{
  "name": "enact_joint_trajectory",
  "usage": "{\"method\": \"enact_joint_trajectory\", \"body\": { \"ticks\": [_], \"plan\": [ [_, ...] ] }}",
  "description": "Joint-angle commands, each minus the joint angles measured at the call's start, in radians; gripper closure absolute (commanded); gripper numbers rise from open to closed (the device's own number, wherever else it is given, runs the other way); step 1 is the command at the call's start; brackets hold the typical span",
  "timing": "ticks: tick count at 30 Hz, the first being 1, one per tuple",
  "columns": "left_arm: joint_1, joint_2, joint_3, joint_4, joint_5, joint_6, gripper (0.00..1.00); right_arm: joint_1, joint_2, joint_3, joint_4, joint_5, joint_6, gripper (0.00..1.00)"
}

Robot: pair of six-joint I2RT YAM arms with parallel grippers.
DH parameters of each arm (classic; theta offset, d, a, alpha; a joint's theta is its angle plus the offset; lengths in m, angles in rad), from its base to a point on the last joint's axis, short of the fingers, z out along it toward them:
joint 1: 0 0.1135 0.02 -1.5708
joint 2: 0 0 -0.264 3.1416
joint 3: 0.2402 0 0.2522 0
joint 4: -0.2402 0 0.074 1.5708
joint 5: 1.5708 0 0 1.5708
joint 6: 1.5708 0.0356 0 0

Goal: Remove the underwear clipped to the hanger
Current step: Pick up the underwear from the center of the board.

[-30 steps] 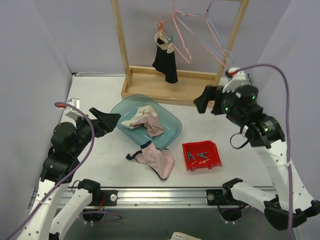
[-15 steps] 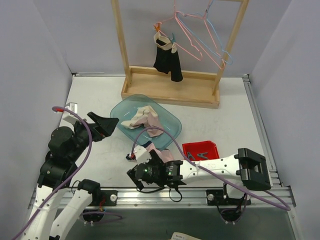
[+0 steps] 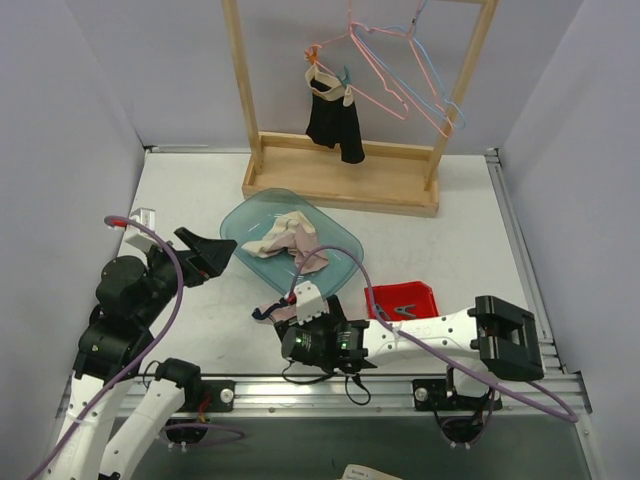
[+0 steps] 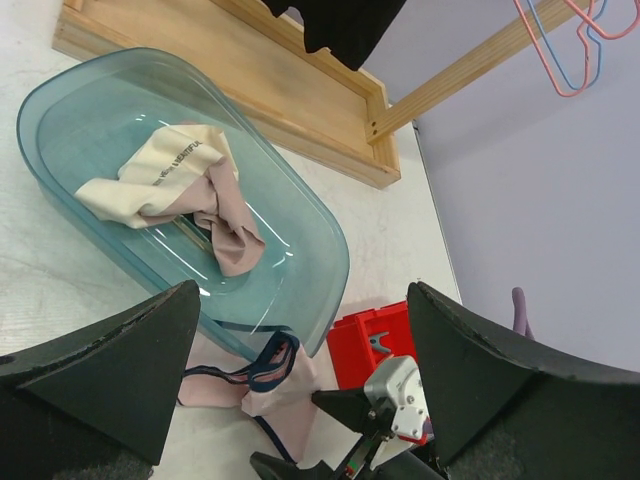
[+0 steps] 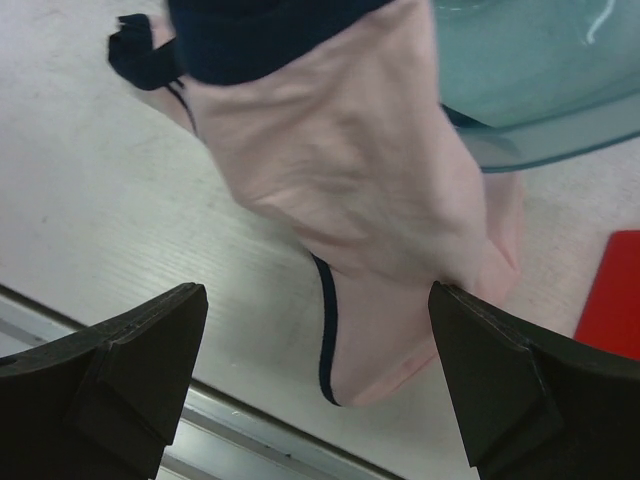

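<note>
A black underwear (image 3: 333, 122) with a beige waistband hangs clipped to a pink wire hanger (image 3: 375, 75) on the wooden rack; its lower edge shows in the left wrist view (image 4: 345, 20). Pale pink and cream underwear (image 3: 290, 238) (image 4: 185, 180) lies in the teal bowl (image 3: 345, 240). A pink dark-trimmed underwear (image 3: 272, 310) (image 4: 270, 385) (image 5: 350, 170) lies on the table by the bowl's near side. My right gripper (image 3: 292, 322) (image 5: 318, 300) hovers low over it, open, holding nothing. My left gripper (image 3: 215, 250) (image 4: 302, 292) stands open left of the bowl, empty.
A red tray (image 3: 422, 292) (image 4: 355, 340) with clothespins sits right of the pink underwear. The wooden rack's base (image 3: 340, 185) lies behind the bowl, and a blue hanger (image 3: 430, 60) hangs on it. The table's metal rail (image 3: 380, 385) runs just in front of my right gripper.
My right arm swung from the back right by the rack down to the near edge, over the pink underwear on the table. The black underwear swayed slightly. The left arm barely moved.
</note>
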Motion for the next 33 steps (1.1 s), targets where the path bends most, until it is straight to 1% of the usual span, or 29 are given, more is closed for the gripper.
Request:
{"method": "enact_joint_trajectory", "body": {
  "ticks": [1, 4, 6, 7, 8, 9, 12, 15, 17, 20, 21, 22, 23, 24, 27, 28, 30, 31, 33],
  "plan": [
    [0.007, 0.006, 0.021, 0.002, -0.003, 0.008, 0.06, 0.002, -0.086, -0.026, -0.039, 0.124, 0.066, 0.00],
    [0.007, 0.010, 0.016, 0.009, 0.000, 0.006, 0.06, 0.002, -0.136, -0.067, -0.037, 0.164, 0.080, 0.00],
    [0.007, 0.019, 0.008, 0.023, 0.006, -0.001, 0.06, -0.020, -0.129, -0.095, -0.004, 0.140, 0.063, 0.00],
    [0.007, 0.027, -0.001, 0.031, 0.014, -0.008, 0.06, -0.055, -0.101, -0.109, 0.021, 0.126, 0.054, 0.00],
    [0.007, 0.032, -0.008, 0.046, 0.020, -0.011, 0.06, -0.079, -0.086, -0.124, 0.061, 0.096, 0.014, 0.00],
    [0.007, 0.036, -0.011, 0.052, 0.030, -0.020, 0.06, -0.101, -0.069, -0.165, 0.157, 0.028, -0.003, 0.00],
    [0.007, 0.049, -0.002, 0.045, 0.035, -0.015, 0.06, -0.119, -0.044, -0.210, 0.303, -0.029, -0.040, 0.00],
    [0.007, 0.043, 0.018, 0.023, 0.020, -0.002, 0.06, -0.121, -0.040, -0.231, 0.369, -0.034, -0.054, 0.01],
    [0.007, 0.036, 0.018, 0.028, 0.018, -0.003, 0.06, -0.121, -0.031, -0.262, 0.406, -0.034, -0.055, 0.04],
    [0.007, 0.039, 0.012, 0.034, 0.029, -0.012, 0.06, -0.122, -0.014, -0.285, 0.480, -0.070, -0.071, 0.22],
    [0.007, 0.039, 0.010, 0.032, 0.034, -0.017, 0.06, -0.119, -0.014, -0.291, 0.507, -0.081, -0.072, 0.51],
    [0.007, 0.039, 0.011, 0.031, 0.035, -0.017, 0.06, -0.116, -0.015, -0.291, 0.510, -0.089, -0.074, 0.68],
    [0.007, 0.035, 0.012, 0.022, 0.034, -0.015, 0.06, -0.109, -0.027, -0.294, 0.510, -0.095, -0.074, 0.82],
    [0.007, 0.032, 0.019, 0.018, 0.029, -0.009, 0.06, -0.100, -0.037, -0.299, 0.501, -0.104, -0.074, 1.00],
    [0.007, 0.023, 0.030, 0.000, 0.018, -0.002, 0.06, -0.080, -0.127, -0.305, 0.446, -0.127, -0.077, 1.00],
    [0.007, 0.018, 0.031, -0.003, 0.017, 0.002, 0.06, -0.067, -0.197, -0.307, 0.431, -0.130, -0.080, 1.00],
    [0.007, 0.015, 0.031, -0.005, 0.018, 0.002, 0.06, -0.064, -0.276, -0.317, 0.397, -0.149, -0.087, 1.00],
    [0.007, 0.016, 0.030, -0.003, 0.017, 0.000, 0.06, -0.064, -0.349, -0.319, 0.392, -0.159, -0.098, 1.00],
    [0.007, 0.015, 0.027, 0.003, 0.017, -0.003, 0.06, -0.064, -0.405, -0.305, 0.356, -0.166, -0.126, 1.00]
  ]
}}
